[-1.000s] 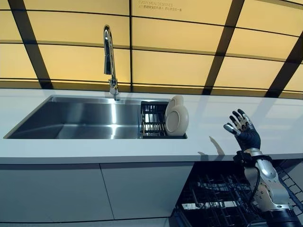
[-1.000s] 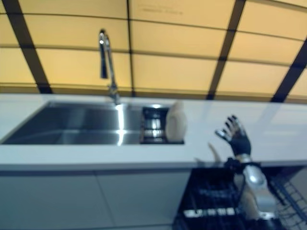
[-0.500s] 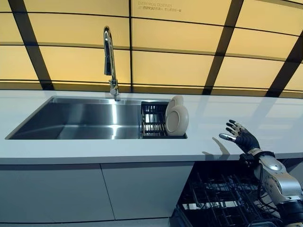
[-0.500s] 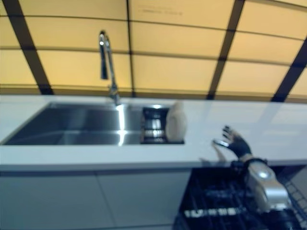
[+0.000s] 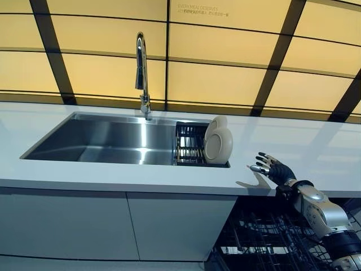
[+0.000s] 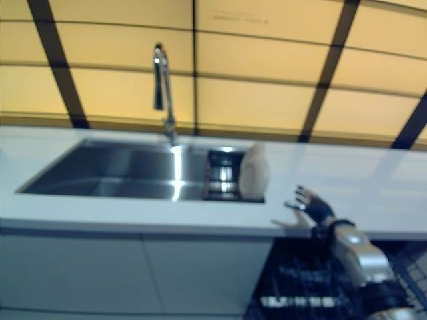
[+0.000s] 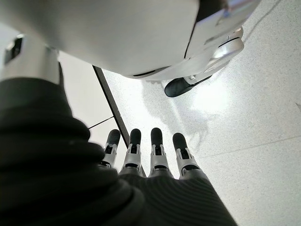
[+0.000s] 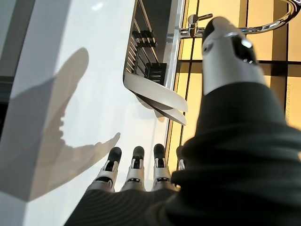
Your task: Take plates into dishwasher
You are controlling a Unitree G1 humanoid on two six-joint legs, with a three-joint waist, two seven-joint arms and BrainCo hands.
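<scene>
Two cream plates point(image 5: 218, 143) stand upright in a black dish rack point(image 5: 189, 148) at the right end of the steel sink point(image 5: 107, 141). They also show in the right wrist view point(image 8: 155, 95). My right hand point(image 5: 272, 168) is open and empty, fingers spread, just above the white counter's front edge, to the right of the plates and apart from them. Below it the open dishwasher's dark wire rack point(image 5: 254, 240) is pulled out. My left hand point(image 7: 146, 157) shows only in its wrist view, fingers straight, hanging over the floor.
A tall chrome tap point(image 5: 142, 70) rises behind the sink. The white counter point(image 5: 316, 152) runs to both sides. Grey cabinet doors point(image 5: 90, 226) sit under the sink, left of the dishwasher. Yellow wall panels with dark strips stand behind.
My right hand has dropped from raised above the counter to low at its front edge, tipping toward the plates. The camera has shifted, so the whole scene sits further right.
</scene>
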